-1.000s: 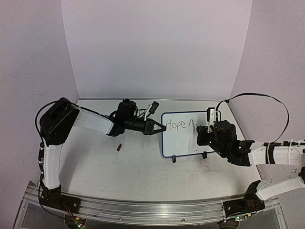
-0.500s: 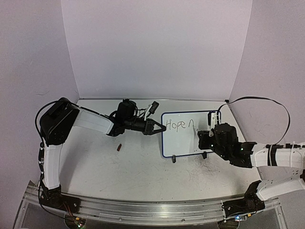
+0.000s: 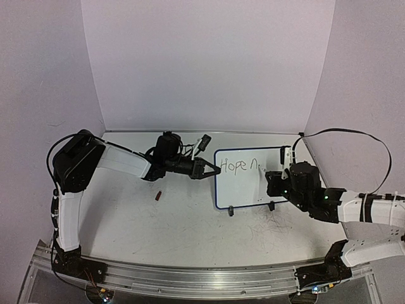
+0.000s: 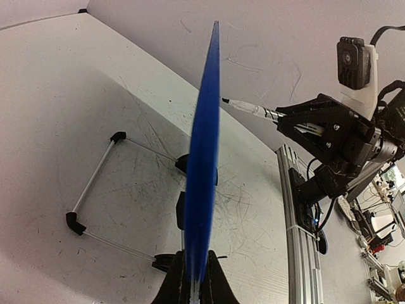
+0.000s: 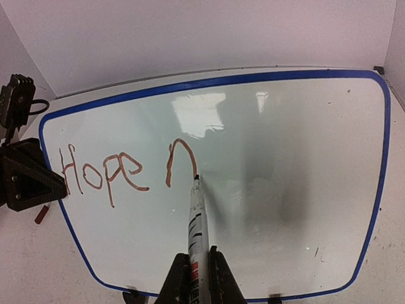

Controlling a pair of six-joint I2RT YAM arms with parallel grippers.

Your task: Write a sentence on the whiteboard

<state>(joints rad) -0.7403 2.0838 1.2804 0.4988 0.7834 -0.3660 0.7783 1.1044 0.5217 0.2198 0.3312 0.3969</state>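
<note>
Right wrist view alone reads the reddish sentence [image 5: 107, 174], "Hope n", on the glossy whiteboard [image 5: 272, 177]. The right pincer [image 5: 195, 261] clamps a slim marker [image 5: 197, 221]. The left pincer [image 4: 195, 269] pinches the whiteboard's thin blue rim.

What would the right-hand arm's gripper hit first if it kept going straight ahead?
The whiteboard: the marker in the right gripper has its tip at, likely touching, the board beside the written n.

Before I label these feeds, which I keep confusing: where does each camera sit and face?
Top external: above and behind left arm and right arm, looking down at the table and the whiteboard between them.
Left wrist: sights along the whiteboard's edge toward the right arm; left jaws shut on its frame.
Right wrist: faces the written side; right jaws shut on the marker.
Shared: both wrist views show marker and whiteboard.
</note>
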